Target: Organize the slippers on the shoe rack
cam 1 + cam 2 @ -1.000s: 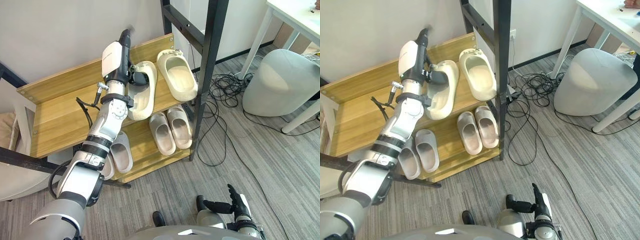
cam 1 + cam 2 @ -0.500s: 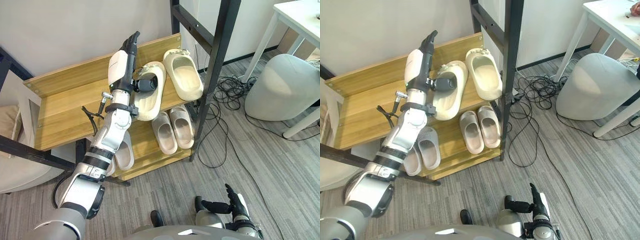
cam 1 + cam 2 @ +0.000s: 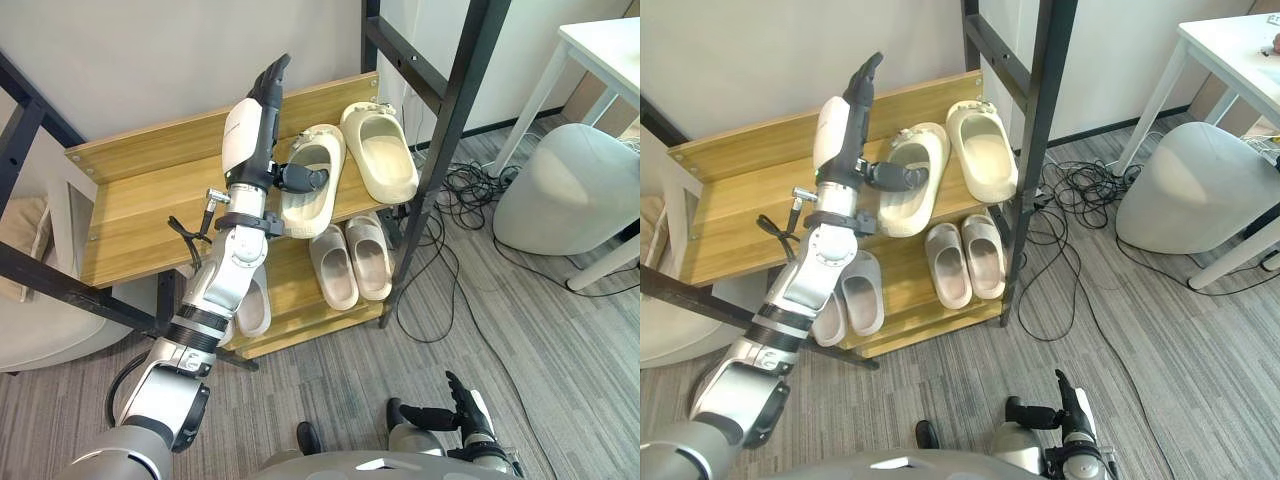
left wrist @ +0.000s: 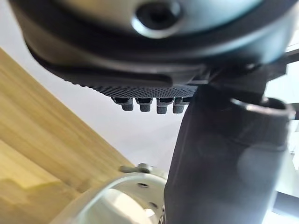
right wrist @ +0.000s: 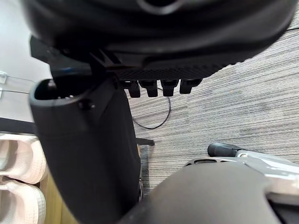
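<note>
**Lining up the cream pair on the top shelf**

My left hand (image 3: 252, 125) is raised over the shoe rack (image 3: 130, 205). Its fingers are straight and side by side, pinching nothing, and the thumb reaches across the opening of the left cream slipper (image 3: 305, 212). That slipper lies skewed, its near end at the shelf's front edge, beside its straighter mate (image 3: 382, 155). A flat push toward the wall should square it without tipping it off. Below sit a grey pair (image 3: 252, 302) and a beige pair (image 3: 352, 262). My right hand (image 3: 463, 412) hangs low, fingers relaxed. I can read no writing anywhere.
</note>
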### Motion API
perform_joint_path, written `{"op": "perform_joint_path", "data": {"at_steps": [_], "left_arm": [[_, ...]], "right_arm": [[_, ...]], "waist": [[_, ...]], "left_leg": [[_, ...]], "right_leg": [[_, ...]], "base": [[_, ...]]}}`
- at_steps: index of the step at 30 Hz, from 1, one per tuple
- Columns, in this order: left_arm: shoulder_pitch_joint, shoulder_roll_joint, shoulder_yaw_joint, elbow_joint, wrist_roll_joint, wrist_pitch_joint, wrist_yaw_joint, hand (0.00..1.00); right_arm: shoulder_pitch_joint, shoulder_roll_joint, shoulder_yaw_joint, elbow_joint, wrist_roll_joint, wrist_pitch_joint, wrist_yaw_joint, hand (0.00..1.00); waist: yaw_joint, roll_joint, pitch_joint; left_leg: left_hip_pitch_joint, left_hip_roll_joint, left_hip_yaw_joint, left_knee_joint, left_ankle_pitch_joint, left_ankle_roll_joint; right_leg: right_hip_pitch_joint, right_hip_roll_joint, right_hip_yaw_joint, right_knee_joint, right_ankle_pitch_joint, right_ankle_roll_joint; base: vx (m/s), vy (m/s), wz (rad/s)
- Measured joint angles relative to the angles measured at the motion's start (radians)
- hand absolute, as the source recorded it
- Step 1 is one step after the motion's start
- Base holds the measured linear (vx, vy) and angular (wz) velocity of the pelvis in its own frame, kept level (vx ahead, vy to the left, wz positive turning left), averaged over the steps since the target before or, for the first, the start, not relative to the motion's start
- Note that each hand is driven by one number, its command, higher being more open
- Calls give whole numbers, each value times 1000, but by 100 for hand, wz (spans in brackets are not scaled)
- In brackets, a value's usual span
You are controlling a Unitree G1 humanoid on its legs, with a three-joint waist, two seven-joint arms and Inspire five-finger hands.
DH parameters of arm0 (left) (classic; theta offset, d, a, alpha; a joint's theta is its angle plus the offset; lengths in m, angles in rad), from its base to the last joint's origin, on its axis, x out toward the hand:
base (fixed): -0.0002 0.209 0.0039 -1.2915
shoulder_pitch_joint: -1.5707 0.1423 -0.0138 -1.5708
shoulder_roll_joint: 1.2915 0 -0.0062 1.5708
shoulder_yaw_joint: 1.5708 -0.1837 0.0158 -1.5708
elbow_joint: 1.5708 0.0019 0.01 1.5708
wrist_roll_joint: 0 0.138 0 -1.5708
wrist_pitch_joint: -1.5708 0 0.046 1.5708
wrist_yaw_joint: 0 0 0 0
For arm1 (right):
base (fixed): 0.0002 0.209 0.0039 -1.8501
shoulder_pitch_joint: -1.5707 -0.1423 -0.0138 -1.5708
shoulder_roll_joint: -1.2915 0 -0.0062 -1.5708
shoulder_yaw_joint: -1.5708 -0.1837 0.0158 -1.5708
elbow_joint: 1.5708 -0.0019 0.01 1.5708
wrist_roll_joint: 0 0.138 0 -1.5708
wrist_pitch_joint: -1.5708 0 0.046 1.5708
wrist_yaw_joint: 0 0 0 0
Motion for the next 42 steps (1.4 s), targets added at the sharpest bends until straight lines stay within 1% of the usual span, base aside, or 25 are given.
{"op": "perform_joint_path", "data": {"at_steps": [3,7,10,13,16,19,21,22,25,26,27,30,35,42], "left_arm": [[1,-36,-1,-34,-22,-19,-3,100],[11,-59,-3,-74,-80,-34,-4,100],[59,-84,-3,-129,-122,-38,-3,100],[86,-93,-3,-143,-157,-49,-2,100],[128,-121,-1,-153,-239,-50,-2,100],[234,-162,-1,-224,-347,-58,-1,100],[271,-174,-1,-235,-394,-69,-1,100],[308,-189,-1,-246,-446,-74,-1,100],[372,-197,-8,-247,-514,-80,-7,100],[405,-201,-19,-246,-540,-80,-12,100],[413,-201,-27,-246,-546,-80,-11,100],[466,-203,-79,-246,-568,-79,-32,100],[484,-201,-107,-245,-581,-79,-53,100],[484,-202,-181,-229,-623,-78,-89,100]], "right_arm": [[0,0,2,1,-1,0,0,100],[0,-5,18,3,-2,0,-1,100],[3,-7,19,13,-14,1,0,100],[2,-7,23,20,-20,1,0,100],[2,-6,28,30,-20,4,-1,100],[5,-6,28,32,-21,6,-1,100],[5,-6,29,34,-21,7,-1,100],[3,-6,30,36,-21,7,-1,100],[2,-9,42,36,-21,8,-3,100],[3,-10,46,37,-21,8,-4,100],[3,-11,48,37,-21,8,-5,100],[4,-17,67,39,-22,8,-10,100],[-10,-17,72,39,-40,8,-13,100],[-28,-19,98,46,-40,8,-23,100]], "waist": [[2,-1,-2],[2,-4,-5],[21,-6,-20],[26,-10,-26],[32,-16,-38],[46,-19,-43],[48,-20,-45],[52,-21,-47],[54,-24,-49],[57,-26,-50],[59,-27,-51],[81,-35,-55],[88,-37,-55],[90,-50,-60]], "left_leg": [[0,-2,-3,1,1,1],[1,-2,-20,3,2,3],[1,-4,-26,2,2,4],[1,-6,-32,2,3,5],[2,-8,-41,2,4,6],[6,-8,-46,1,4,6],[8,-7,-47,0,5,6],[10,-8,-49,-1,5,7],[13,-8,-56,-1,6,7],[12,-8,-61,-1,6,6],[12,-8,-62,-1,7,6],[11,-8,-76,-1,9,4],[9,-8,-87,-1,13,4],[9,-7,-105,-1,14,3]], "right_leg": [[3,-3,-3,0,0,0],[15,-6,-19,0,-3,4],[18,-10,-26,0,-5,6],[22,-12,-32,0,-6,8],[28,-13,-39,0,-9,9],[33,-13,-43,0,-11,9],[36,-13,-44,0,-12,9],[37,-12,-48,0,-12,9],[43,-12,-57,0,-13,8],[45,-12,-63,0,-15,6],[46,-12,-65,0,-15,6],[52,-11,-79,-3,-18,4],[56,-11,-91,-3,-20,3],[65,-10,-110,-3,-25,4]], "base": [[-13,6,2],[-26,5,13],[-15,10,7],[-12,12,7],[-12,11,9],[-9,11,4],[-13,7,3],[-19,7,3],[-17,6,7],[-17,5,11],[-18,4,12],[-18,4,12],[-11,3,9],[0,0,7]]}}
